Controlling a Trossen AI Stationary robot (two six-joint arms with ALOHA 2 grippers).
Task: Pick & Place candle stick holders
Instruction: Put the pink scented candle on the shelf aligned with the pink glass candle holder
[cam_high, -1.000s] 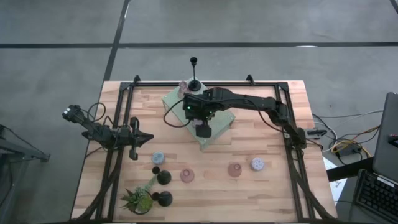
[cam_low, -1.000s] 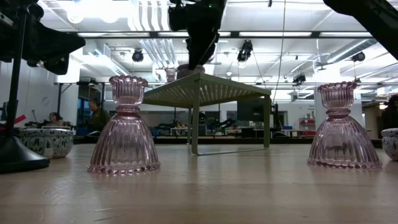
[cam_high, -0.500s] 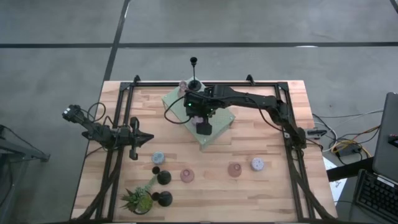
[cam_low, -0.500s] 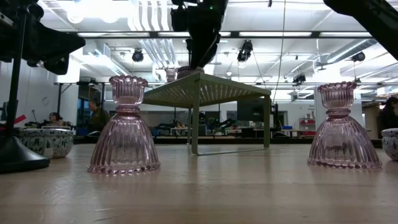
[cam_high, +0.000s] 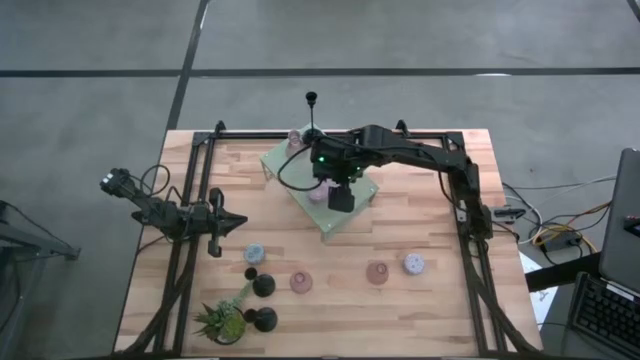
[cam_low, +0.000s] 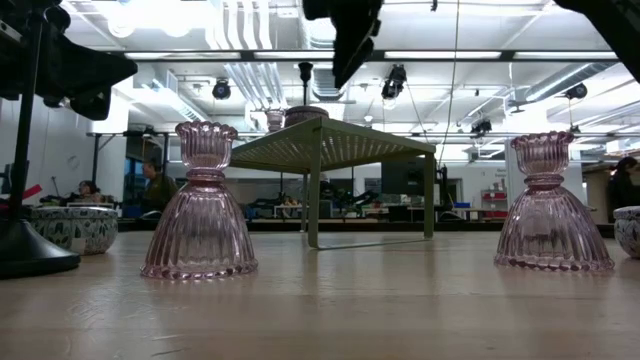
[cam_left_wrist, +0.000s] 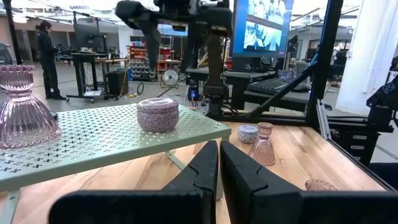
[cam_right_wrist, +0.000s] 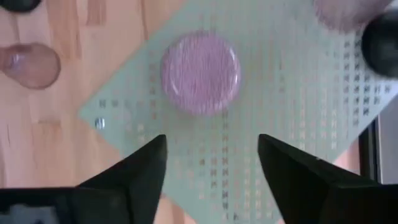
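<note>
Right gripper (cam_right_wrist: 211, 168) now lifted half open; pink jar (cam_right_wrist: 200, 73) released on green stand (cam_high: 352, 214), toward 12 o'clock: placement done.

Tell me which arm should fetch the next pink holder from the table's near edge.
Right. Its gripper hangs open and empty above the stand, having nothing to finish, and a pink holder lies on its side of the table. The left gripper waits shut at the left.

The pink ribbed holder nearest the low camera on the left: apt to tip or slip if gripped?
The pink ribbed holder flares to a wide base, so it probably resists tipping. It looks like glass: likely fragile and somewhat slippery. Its narrow neck seems the safest grip.
</note>
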